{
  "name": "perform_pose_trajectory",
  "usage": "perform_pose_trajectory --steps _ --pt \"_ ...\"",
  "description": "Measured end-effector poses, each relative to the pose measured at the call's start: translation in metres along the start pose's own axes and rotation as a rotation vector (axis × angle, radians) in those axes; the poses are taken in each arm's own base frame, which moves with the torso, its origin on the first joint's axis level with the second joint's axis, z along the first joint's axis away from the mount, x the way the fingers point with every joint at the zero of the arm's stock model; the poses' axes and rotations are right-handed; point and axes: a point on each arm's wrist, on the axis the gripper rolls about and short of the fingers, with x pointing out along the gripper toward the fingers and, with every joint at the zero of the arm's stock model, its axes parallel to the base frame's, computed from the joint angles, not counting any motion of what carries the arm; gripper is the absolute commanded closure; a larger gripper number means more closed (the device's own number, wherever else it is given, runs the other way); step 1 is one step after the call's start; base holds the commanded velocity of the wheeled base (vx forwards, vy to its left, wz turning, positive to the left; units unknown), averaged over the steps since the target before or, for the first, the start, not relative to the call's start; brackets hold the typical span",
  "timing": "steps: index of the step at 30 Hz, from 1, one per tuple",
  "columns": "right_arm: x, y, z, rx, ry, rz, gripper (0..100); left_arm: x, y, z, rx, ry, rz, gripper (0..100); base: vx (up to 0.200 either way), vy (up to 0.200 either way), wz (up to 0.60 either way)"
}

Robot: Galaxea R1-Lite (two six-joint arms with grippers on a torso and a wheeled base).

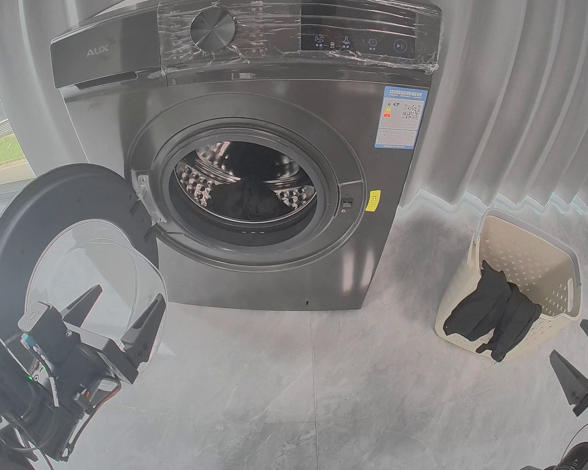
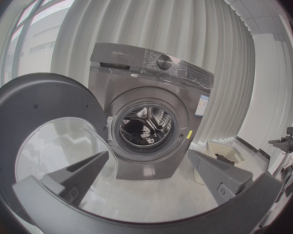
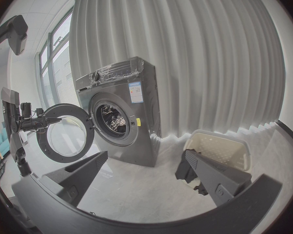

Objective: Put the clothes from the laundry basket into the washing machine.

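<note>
A grey washing machine (image 1: 242, 164) stands on the pale tiled floor (image 1: 307, 373) in front of a white curtain (image 1: 516, 99). Its round door (image 1: 65, 230) is swung wide open to the robot's left, so the steel drum (image 1: 202, 184) is in plain sight. A dark piece of clothing (image 1: 248, 198) already lies at the bottom of the drum. To the right of the machine, close to the curtain, is the cream laundry basket (image 1: 536, 256), standing upright with its open side up. A bundle of black clothes (image 1: 493, 311) lies in it and hangs out over its rim toward the floor. The left claw (image 1: 129, 294) is held low on the left, in front of the glass of the open door. Its two dark fingers are spread well apart with nothing between them, and it is well apart from the basket. The right claw (image 1: 568, 339) sits low at the right edge of the head view, near the basket and just beyond the hanging black clothes, without touching them. In the right wrist view its fingers (image 3: 211, 173) are likewise spread wide and hold nothing, with the basket and its clothes showing behind one of them.
</note>
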Motion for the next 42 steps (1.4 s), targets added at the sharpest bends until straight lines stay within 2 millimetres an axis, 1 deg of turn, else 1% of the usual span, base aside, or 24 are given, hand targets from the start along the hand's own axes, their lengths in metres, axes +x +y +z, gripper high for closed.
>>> perform_pose_trajectory --steps 3,7,10,12,18,22,26,31,42 --pt "-0.019 0.0 -0.01 -0.002 -0.013 -0.032 0 -0.001 0.0 0.0 0.001 0.004 0.003 0 -0.2 0.0 0.0" --pt "-0.037 0.001 -0.025 0.0 -0.017 -0.064 0 -0.001 0.001 0.0 0.001 0.007 0.006 0 -0.15 0.0 0.0" --pt "-0.045 0.001 -0.03 0.002 -0.041 -0.1 0 -0.002 0.001 0.0 0.003 0.012 0.007 0 0.0 0.0 0.0" --pt "-0.049 0.001 -0.034 0.016 -0.05 -0.17 0 -0.002 0.001 -0.001 0.003 0.014 0.004 0 0.0 0.0 0.0" --pt "-0.053 -0.001 -0.039 0.064 -0.064 -0.292 0 -0.003 0.0 -0.001 -0.003 0.02 -0.001 0 0.0 0.0 0.0" --pt "-0.054 0.0 -0.044 0.062 -0.027 -0.265 0 -0.004 0.0 -0.001 -0.007 0.019 -0.006 0 0.0 0.0 0.0" --pt "-0.054 0.0 -0.044 0.063 -0.028 -0.241 0 -0.004 -0.001 0.0 -0.01 0.02 -0.009 0 0.0 0.0 0.0" --pt "-0.055 0.0 -0.044 0.065 -0.032 -0.238 0 -0.005 -0.001 -0.001 -0.011 0.02 -0.011 0 0.0 0.0 -0.6" --pt "-0.055 0.0 -0.044 0.07 -0.033 -0.238 0 -0.005 -0.001 0.0 -0.019 0.018 0.005 0 0.0 0.0 0.0"
